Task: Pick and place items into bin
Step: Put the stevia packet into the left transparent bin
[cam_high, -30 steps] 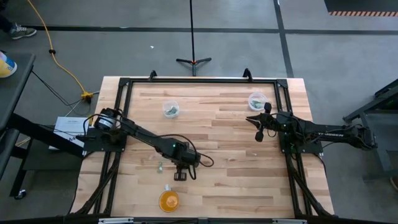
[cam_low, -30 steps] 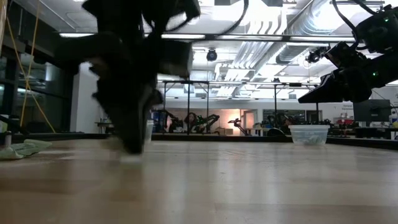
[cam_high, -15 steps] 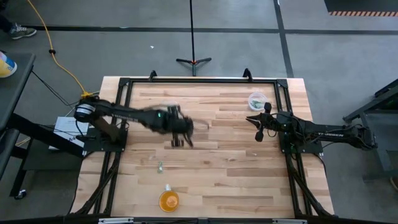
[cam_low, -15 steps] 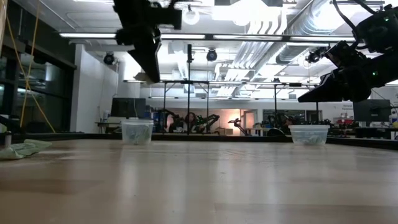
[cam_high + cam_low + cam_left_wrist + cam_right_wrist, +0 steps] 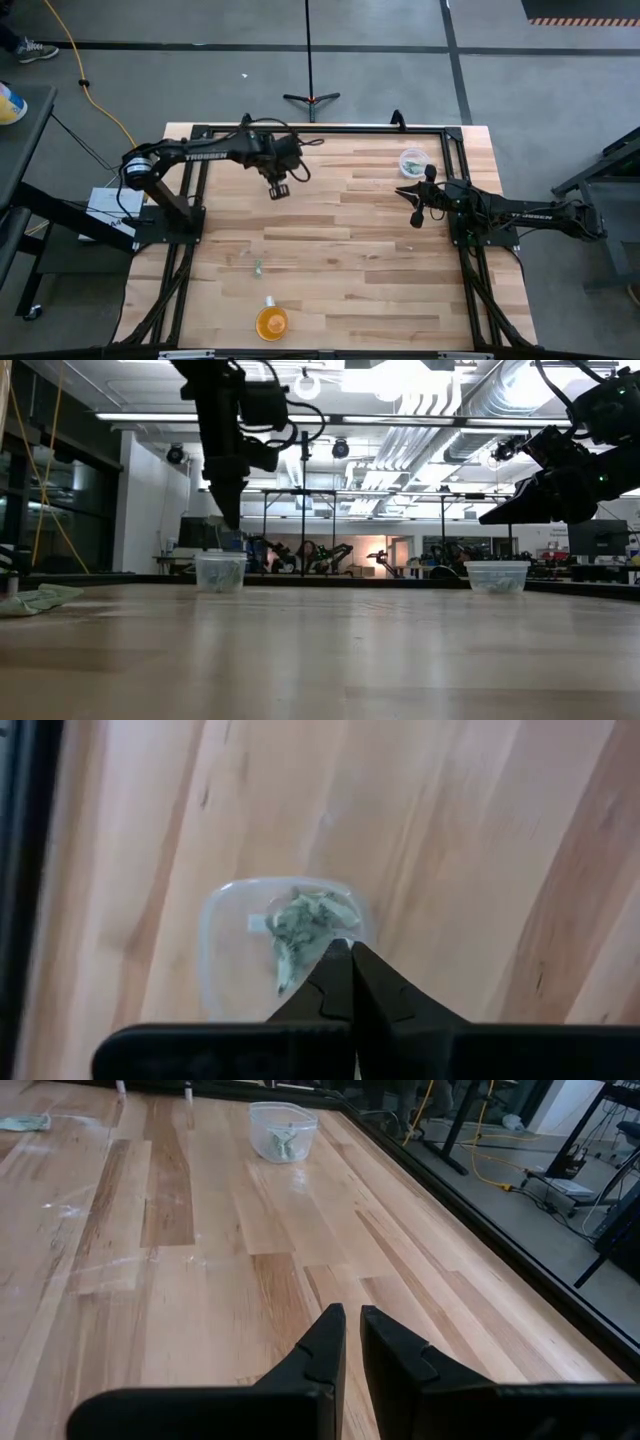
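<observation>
My left gripper [image 5: 278, 188] hangs shut above the left clear cup [image 5: 235, 955], which stands on its base near the table's far left and holds several pale-green pieces [image 5: 310, 915]. In the low view the gripper's tips [image 5: 232, 520] are a little above that cup [image 5: 220, 572]. A second clear cup [image 5: 412, 160] with pieces stands near the far right. My right gripper [image 5: 417, 208] waits in the air beside it, fingers together but for a narrow slit [image 5: 351, 1315]. A loose piece [image 5: 257, 267] lies on the near left of the table. My left gripper points down from above and pinches a small pale-green piece at its fingertips. A bit of the piece [image 5: 300, 958] shows beside the tips. It is lifted clear, over the cup's mouth. The fingers hide the rest of the hold.
An orange round cup [image 5: 271, 323] stands at the near edge, with one small piece [image 5: 268, 300] just beyond it. A black frame [image 5: 320, 130] runs round the tabletop. The middle of the wooden table [image 5: 350, 250] is bare. A pale-green scrap [image 5: 40, 598] lies at the left in the low view.
My left gripper has risen from the tabletop near the loose pieces and swung toward the far edge. It now hangs over the left clear cup and points down. The right arm has kept still.
</observation>
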### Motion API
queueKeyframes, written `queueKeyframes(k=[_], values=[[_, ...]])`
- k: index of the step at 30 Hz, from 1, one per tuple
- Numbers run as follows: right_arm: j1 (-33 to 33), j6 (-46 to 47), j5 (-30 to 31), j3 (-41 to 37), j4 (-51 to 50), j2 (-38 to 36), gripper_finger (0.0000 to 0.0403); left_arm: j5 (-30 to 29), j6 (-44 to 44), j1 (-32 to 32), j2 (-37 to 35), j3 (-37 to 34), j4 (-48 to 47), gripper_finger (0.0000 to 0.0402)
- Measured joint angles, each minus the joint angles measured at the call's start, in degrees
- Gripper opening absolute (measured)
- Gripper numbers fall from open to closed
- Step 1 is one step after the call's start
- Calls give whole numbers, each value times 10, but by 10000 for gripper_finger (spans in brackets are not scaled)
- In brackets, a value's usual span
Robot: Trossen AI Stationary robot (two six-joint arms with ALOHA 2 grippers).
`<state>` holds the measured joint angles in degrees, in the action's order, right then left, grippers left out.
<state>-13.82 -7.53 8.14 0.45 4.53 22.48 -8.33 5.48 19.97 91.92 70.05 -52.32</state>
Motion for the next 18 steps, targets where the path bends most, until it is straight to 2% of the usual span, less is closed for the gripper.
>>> queueKeyframes(k=[4,9,14,18], values=[[0,0,0,0,0,0,28,18,5,23,0,-9,17,43],[0,0,0,0,0,0,27,21,3,44,0,-9,25,112],[0,0,3,0,0,0,28,84,5,45,0,-9,20,174],[0,0,4,0,0,0,28,169,12,7,-3,-9,-38,190]])
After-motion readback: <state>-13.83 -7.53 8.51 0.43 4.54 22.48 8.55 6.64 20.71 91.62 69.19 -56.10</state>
